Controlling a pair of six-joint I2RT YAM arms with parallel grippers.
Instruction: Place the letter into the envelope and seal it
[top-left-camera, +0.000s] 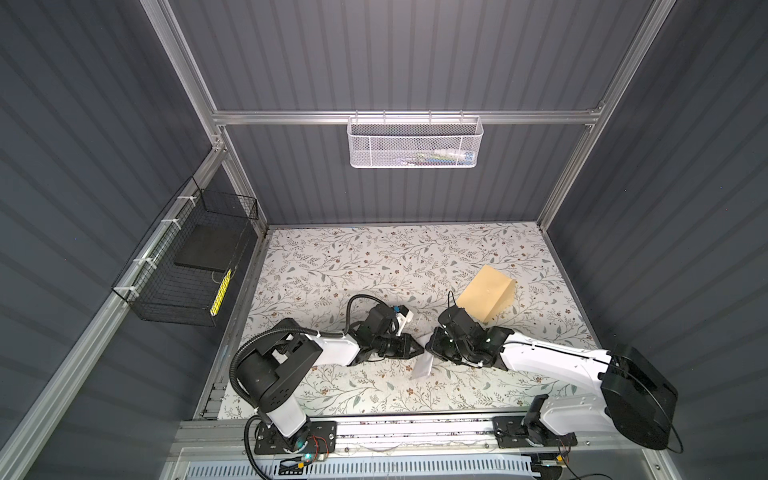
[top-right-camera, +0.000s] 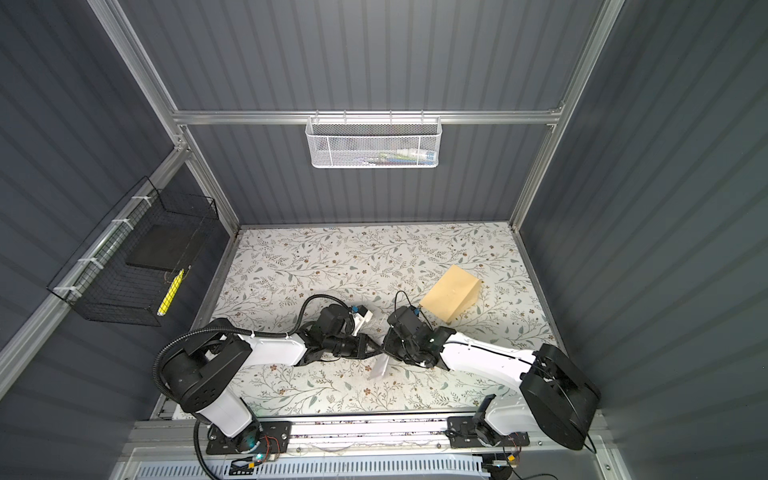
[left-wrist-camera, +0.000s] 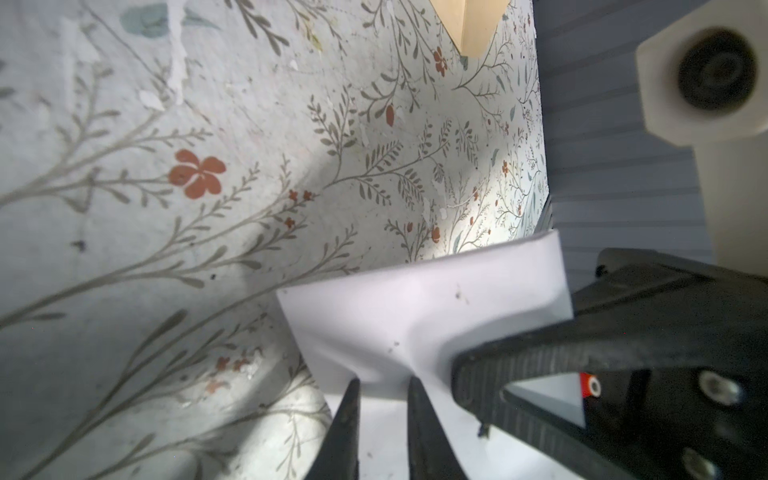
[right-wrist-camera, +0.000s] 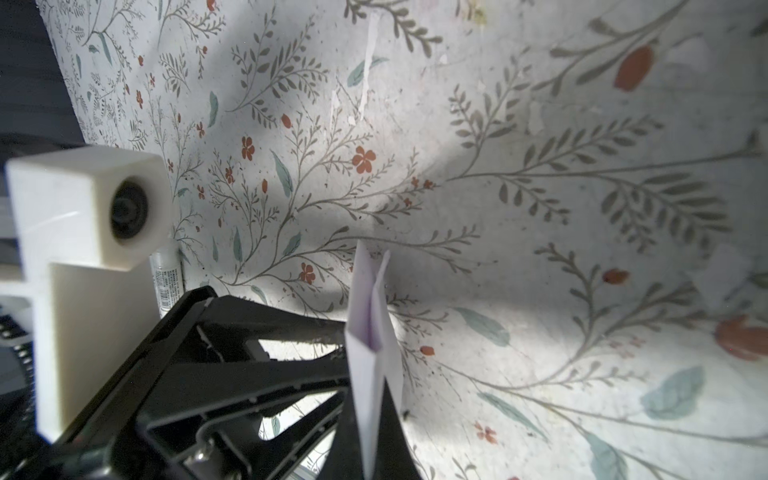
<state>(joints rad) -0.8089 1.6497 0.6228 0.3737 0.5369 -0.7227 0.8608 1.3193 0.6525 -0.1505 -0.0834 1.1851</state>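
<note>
White paper is where both tools meet. The letter (left-wrist-camera: 415, 307), folded, stands on edge between them over the floral worktop (top-left-camera: 332, 266), and I cannot tell whether its low edge touches down. My right tool (right-wrist-camera: 370, 395) is clamped on it. My left tool (left-wrist-camera: 384, 382) has its parted tips against the face of the sheet, so it does not pinch the paper. The tan envelope (top-left-camera: 486, 293) lies flat beyond the right tool, well apart from the letter, and nothing holds it.

With two tools on one thin sheet, any pull in opposite directions could tear or crease it where wrinkles gather at the left tool's tips. If the right tool alone carries it, the fold may droop or spring open and miss the envelope's mouth. The loose envelope would likely slide when the letter pushes in.

A small white stick (right-wrist-camera: 168, 282) near the left tool carries printed lines, too small for me to read. I see no other legible label.
</note>
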